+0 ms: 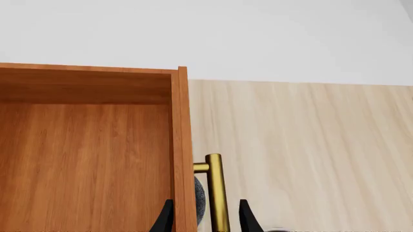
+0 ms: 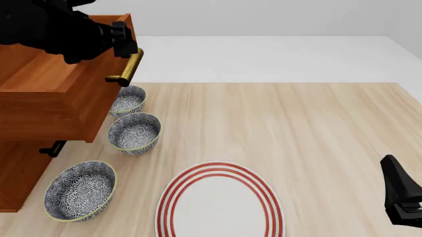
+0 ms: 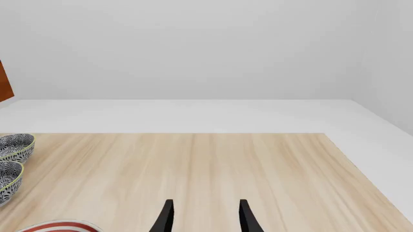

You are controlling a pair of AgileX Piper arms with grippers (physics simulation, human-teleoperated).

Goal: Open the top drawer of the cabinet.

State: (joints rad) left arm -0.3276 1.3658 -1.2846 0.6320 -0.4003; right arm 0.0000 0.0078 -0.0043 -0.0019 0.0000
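Pale wood counter [image 2: 316, 123] runs under a white wall. At its left stands the cabinet [image 2: 17, 173], its top drawer [image 2: 59, 94] pulled well out over three patterned bowls [image 2: 135, 132]. Left claw [image 1: 205, 217] is open around the brass handle [image 2: 128, 66]. Right claw [image 3: 205, 217] hangs spread apart, holding nothing, near a red-ringed plate [image 2: 221, 202].

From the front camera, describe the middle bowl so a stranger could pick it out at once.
Start at the big reddish-brown cabinet on the table's left side. Three patterned blue-and-white bowls run in a line just right of it. The middle bowl lies between the smaller far bowl, under the brass handle, and the larger near bowl beside the red-ringed plate.
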